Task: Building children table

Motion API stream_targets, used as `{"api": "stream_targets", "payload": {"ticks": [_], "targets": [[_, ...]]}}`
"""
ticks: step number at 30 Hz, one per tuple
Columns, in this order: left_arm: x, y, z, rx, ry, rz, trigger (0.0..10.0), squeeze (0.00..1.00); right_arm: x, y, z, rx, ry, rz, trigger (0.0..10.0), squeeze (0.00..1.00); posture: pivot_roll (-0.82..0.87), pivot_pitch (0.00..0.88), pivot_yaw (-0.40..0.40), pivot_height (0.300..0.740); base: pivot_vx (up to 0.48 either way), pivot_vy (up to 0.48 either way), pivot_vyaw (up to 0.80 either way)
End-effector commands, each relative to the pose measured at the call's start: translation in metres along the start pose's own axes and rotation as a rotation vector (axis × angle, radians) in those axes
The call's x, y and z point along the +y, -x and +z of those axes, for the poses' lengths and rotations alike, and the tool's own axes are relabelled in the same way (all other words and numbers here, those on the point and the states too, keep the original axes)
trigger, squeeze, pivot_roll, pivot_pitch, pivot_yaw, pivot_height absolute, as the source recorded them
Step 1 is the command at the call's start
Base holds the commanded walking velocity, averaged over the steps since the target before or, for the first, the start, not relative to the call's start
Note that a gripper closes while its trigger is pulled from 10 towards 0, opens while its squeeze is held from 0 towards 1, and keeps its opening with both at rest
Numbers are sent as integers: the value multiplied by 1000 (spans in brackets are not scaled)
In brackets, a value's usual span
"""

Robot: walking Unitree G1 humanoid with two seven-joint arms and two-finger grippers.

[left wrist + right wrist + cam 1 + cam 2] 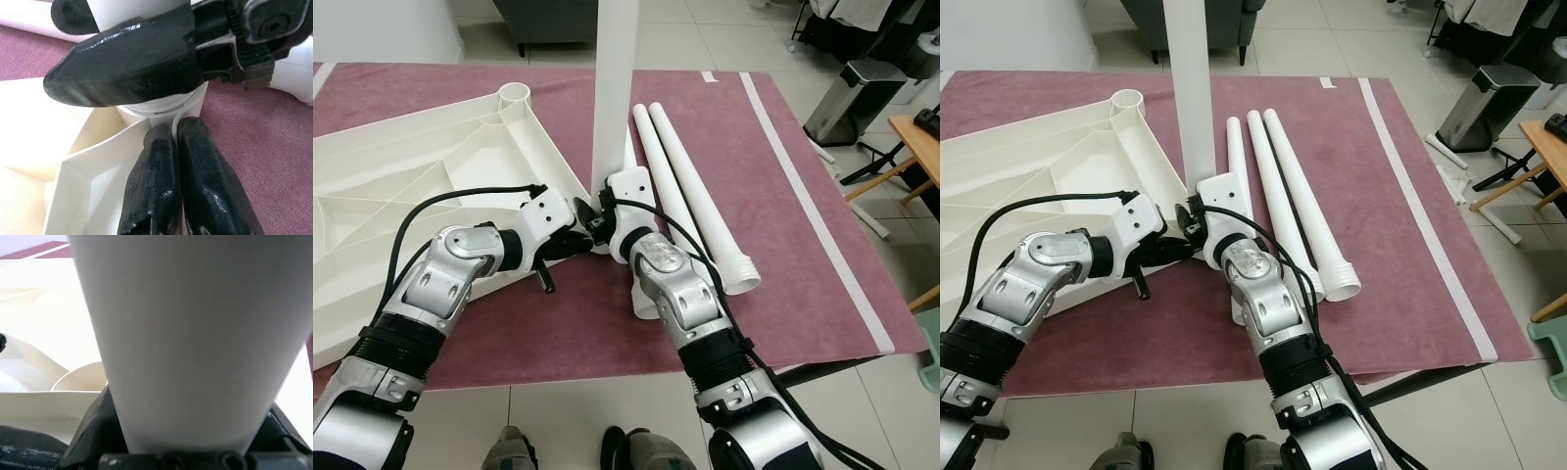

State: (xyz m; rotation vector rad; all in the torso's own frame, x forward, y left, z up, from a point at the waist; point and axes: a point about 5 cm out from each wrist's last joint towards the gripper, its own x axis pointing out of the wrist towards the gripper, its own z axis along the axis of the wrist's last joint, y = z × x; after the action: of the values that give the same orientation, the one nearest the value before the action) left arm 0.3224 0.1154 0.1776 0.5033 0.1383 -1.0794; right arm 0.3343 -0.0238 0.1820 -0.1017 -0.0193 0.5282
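Tabletop [401,166], underside up, covers rug's [783,196] left half. Our right gripper [604,201] pinches upright leg [612,88] at its near corner socket; our left gripper [579,243] pinches the tabletop's rim alongside. Spare legs [690,186] lie right. Bin [855,98] beyond far-right corner.

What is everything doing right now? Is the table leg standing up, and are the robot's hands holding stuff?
Upright table leg: standing up at the tabletop's near corner, held by the right hand.
Tabletop: lying upside down on the purple rug.
Spare legs: lying flat side by side on the rug.
Right hand: shut on the upright table leg.
Left hand: shut on the tabletop's rim, at the corner socket.
Trash can: lid closed.
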Motion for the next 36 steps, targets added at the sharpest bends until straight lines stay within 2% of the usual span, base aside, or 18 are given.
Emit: {"api": "stream_targets", "payload": {"ticks": [1, 2, 3, 4, 8, 9, 10, 16, 18, 20, 22, 23, 26, 31, 32, 33, 34, 36], "targets": [[-1, -1, 19, -81, -64, 70, 0, 0, 35, 1, -5, 23, -20, 225, 10000, 0, 140, 161, -52, 740, 0, 0, 0], [-1, -1, 19, -81, -64, 70, 0, 0, 35, 1, -5, 23, -20, 225, 10000, 0, 140, 161, -52, 740, 0, 0, 0], [-5, 3, 19, -88, -74, 60, 0, 0, 33, 3, 1, -13, -24, 269, 10000, 1000, 141, 158, -55, 740, 0, 0, 0], [-5, 3, 19, -88, -74, 60, 0, 0, 33, 3, 1, -13, -24, 269, 10000, 1000, 141, 158, -55, 740, 0, 0, 0], [-9, 8, 19, -97, -92, 41, 0, 0, 30, 11, 14, -81, -27, 400, 10000, 1000, 146, 153, -59, 740, 0, 0, 0], [-12, 11, 19, -101, -104, 29, 0, 0, 28, 19, 21, -118, -20, 499, 10000, 0, 147, 151, -60, 740, 0, 0, 0], [-16, 16, 20, -106, -119, 3, 0, 0, 25, 30, 27, -143, 17, 617, 10000, 0, 147, 151, -60, 740, 0, 0, 0], [-26, 24, 21, -107, -145, -48, 0, 0, 18, 45, 31, -148, 81, 770, 10000, 0, 145, 147, -61, 740, 0, 0, 0], [-47, 41, 20, -105, -174, -150, 0, 0, 1, 56, 27, -99, 169, 860, 10000, 0, 149, 144, -64, 740, 0, 0, 0], [-47, 41, 20, -105, -174, -150, 0, 0, 1, 56, 27, -99, 169, 860, 10000, 0, 149, 144, -64, 740, 0, 0, 0], [-63, 53, 23, -117, -180, -222, 0, 0, -9, 61, 25, -61, 212, 916, 10000, 0, 158, 144, -70, 740, 0, 0, 0], [-63, 53, 23, -117, -180, -222, 0, 0, -9, 61, 25, -61, 212, 916, 10000, 0, 158, 144, -70, 740, 0, 0, 0], [-77, 61, 24, -130, -176, -285, 0, 0, -11, 63, 23, -33, 217, 977, 10000, 0, 165, 144, -74, 740, 0, 0, 0], [-84, 65, 26, -133, -173, -308, 0, 0, -12, 64, 21, -10, 210, 1019, 10000, 0, 171, 148, -78, 740, 0, 0, 0], [-83, 66, 26, -132, -170, -301, 0, 0, -12, 63, 20, -6, 202, 1030, 3255, 0, 172, 150, -78, 740, 0, 0, 0], [-83, 66, 26, -132, -170, -301, 0, 0, -12, 63, 20, -6, 202, 1030, 3255, 0, 172, 150, -78, 740, 0, 0, 0], [-83, 66, 26, -131, -168, -294, 0, 0, -11, 63, 20, -7, 185, 1036, 0, 0, 171, 152, -77, 740, 0, 0, 0], [-82, 66, 27, -132, -166, -289, 0, 0, -10, 63, 19, -12, 166, 1038, 0, 0, 171, 153, -76, 740, 0, 0, 0]]}}
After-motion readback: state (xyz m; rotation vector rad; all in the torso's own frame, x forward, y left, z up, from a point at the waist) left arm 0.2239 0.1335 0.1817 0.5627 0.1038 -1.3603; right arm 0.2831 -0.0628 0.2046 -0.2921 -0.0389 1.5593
